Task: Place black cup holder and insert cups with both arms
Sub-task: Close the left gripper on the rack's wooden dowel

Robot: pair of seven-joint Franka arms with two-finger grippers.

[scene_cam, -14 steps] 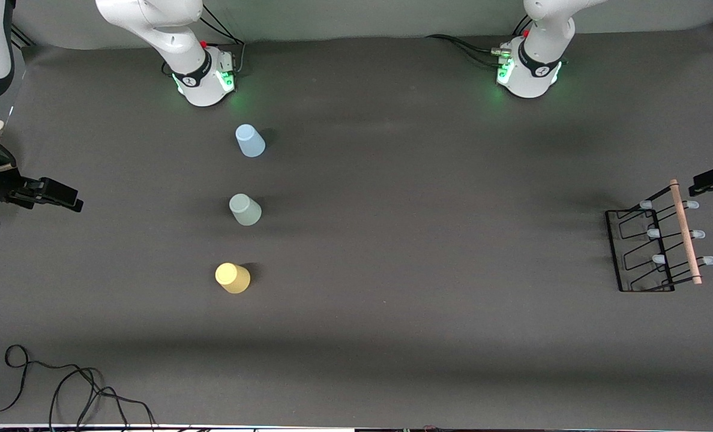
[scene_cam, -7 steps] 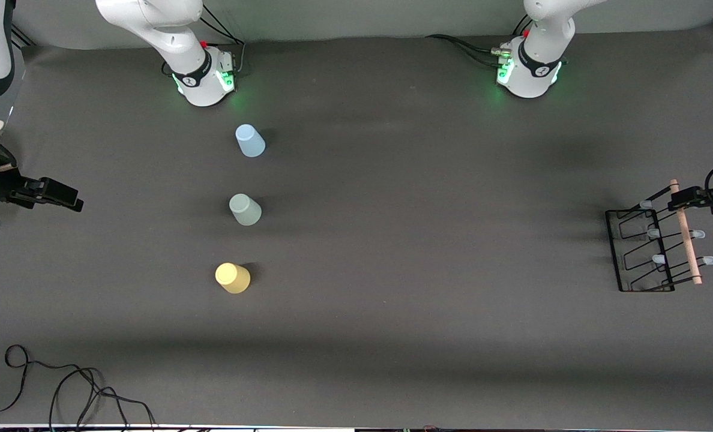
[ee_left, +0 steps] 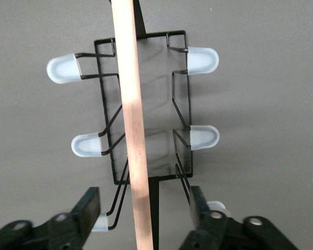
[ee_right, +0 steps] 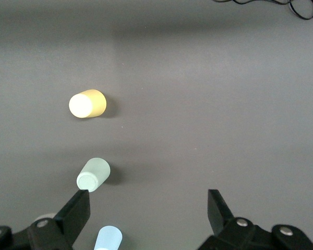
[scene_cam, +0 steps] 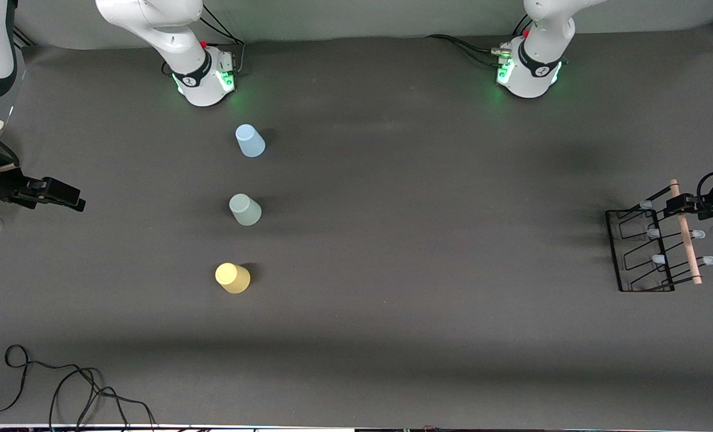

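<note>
The left end effector hung open astride the black wire cup holder's smooth wooden rod; the right end effector, open and empty, waited over the matte desk.

Grey table carries cups, cup holder, cable.

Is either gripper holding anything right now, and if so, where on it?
Nothing is held. The left gripper is open astride the cup holder's wooden handle, not closed on it. The right gripper is open, empty.
</note>
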